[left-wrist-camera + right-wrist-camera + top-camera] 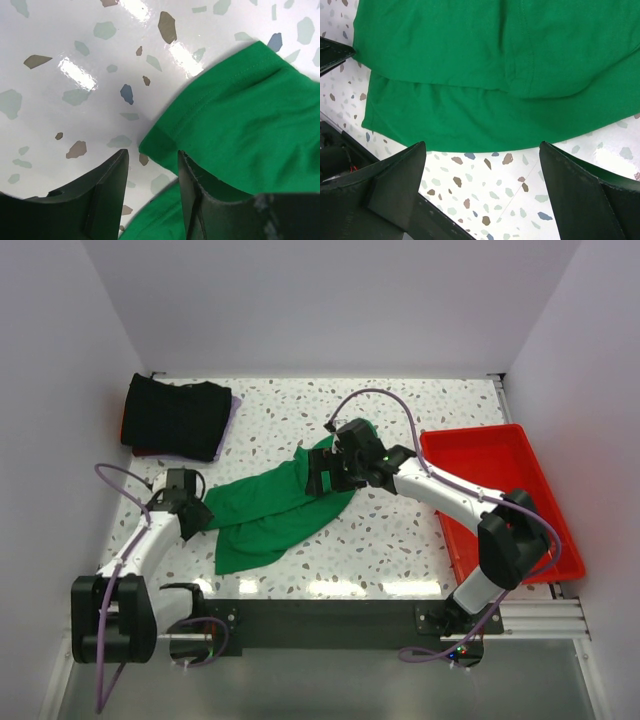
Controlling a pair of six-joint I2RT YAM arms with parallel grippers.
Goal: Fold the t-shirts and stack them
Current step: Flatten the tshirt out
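A bright green t-shirt [275, 510] lies crumpled on the speckled table, running from middle right down to the left. My left gripper [197, 518] is open at its left edge. In the left wrist view a hemmed corner of the green shirt [240, 125] lies just ahead of the open gripper [151, 155], and more green cloth lies under the right finger [195, 200]. My right gripper [325, 475] hovers wide open above the shirt's upper right part. In the right wrist view the gripper [481, 148] sits over the hem of the green shirt [495, 60] and holds nothing.
A folded black t-shirt stack [178, 417] sits at the back left, with a red edge [123, 426] and a purple edge [234, 410] showing beneath it. A red plastic tray [470, 440] stands at the right. White walls enclose the table.
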